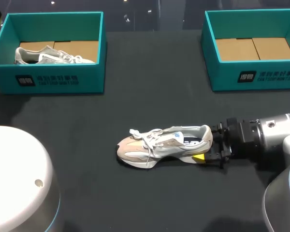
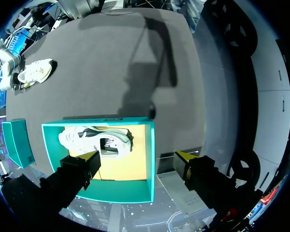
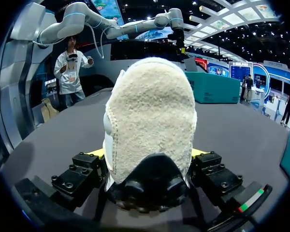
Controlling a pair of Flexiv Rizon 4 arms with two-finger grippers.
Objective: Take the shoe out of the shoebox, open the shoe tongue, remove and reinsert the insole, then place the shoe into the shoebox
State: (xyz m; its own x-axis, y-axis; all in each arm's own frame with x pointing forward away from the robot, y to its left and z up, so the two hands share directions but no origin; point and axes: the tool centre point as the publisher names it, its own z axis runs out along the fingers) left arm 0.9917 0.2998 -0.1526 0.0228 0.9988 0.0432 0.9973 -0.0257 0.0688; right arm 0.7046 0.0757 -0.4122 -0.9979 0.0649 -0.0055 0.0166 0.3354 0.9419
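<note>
Right wrist view: fuzzy, rounded shoe

I saw a dark charcoal table with a matte, cloth-like top filling most of the head view. The light on it was even. In the left wrist view, a long soft shadow lay across its surface.

The right arm enters at the frame's right edge, with the right gripper clamping the shoe at its heel. The left gripper has its fingers spread wide.
</note>
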